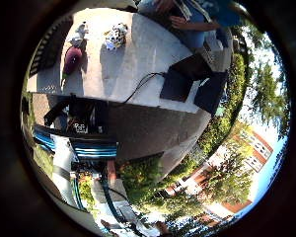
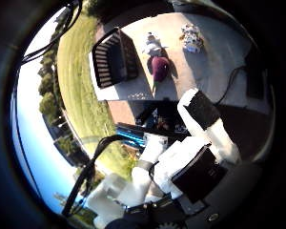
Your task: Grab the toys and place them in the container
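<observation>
A: On the counter, out in the sun, what lies there?

B: Three toys and a container. A maroon toy lies near the counter's edge, and its long axis runs from that edge toward a small grey-and-white toy that touches its far end. A spotted black, white and yellow toy sits well apart from both, further along the counter.

A: And the container?

B: The container is a dark slatted crate at the end of the counter, just beside the maroon toy, with its open side toward the camera. Nothing can be seen inside it.

A: Where is the robot hand?

B: The robot hand is well away from the counter, off its edge, palm facing the toys. Its white and black fingers reach out fairly straight and uncurled, and they hold nothing.

A: Anything else on the counter?

B: A dark laptop rests at the end opposite the crate, and a seated person's hand hovers at the counter's edge.
</observation>
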Motion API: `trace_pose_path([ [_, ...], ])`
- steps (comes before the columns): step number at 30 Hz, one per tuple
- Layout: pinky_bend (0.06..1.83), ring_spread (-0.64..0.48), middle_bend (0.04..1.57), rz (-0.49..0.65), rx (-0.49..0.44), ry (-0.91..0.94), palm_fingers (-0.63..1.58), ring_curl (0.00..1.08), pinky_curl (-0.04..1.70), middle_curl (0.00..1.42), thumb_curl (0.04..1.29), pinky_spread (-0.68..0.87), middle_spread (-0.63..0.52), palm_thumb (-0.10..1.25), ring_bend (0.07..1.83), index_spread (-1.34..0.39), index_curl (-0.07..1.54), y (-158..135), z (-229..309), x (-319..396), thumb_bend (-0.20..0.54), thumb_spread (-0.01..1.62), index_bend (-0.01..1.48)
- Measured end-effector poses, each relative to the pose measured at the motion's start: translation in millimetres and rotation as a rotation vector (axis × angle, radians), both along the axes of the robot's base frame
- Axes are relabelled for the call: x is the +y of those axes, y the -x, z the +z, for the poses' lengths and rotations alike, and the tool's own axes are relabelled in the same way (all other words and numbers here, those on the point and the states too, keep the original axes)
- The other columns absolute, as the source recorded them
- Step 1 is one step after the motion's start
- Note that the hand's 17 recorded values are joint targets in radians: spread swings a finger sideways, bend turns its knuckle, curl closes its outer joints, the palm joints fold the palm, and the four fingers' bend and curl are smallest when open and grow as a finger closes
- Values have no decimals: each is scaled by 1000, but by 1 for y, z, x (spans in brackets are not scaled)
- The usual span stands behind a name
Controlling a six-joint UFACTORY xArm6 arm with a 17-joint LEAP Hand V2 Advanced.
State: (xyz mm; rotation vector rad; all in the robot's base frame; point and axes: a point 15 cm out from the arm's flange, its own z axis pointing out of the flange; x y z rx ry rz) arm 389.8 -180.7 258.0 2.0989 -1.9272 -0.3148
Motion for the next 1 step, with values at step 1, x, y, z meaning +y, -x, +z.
trace_pose_path([
  [1, 405, 258, 156, -4, 2, -2, 156, 328, 243, 288, 352, 407, 50, 719, 285, -193, 342, -5, -3, -3, -16, 1320, 190],
])
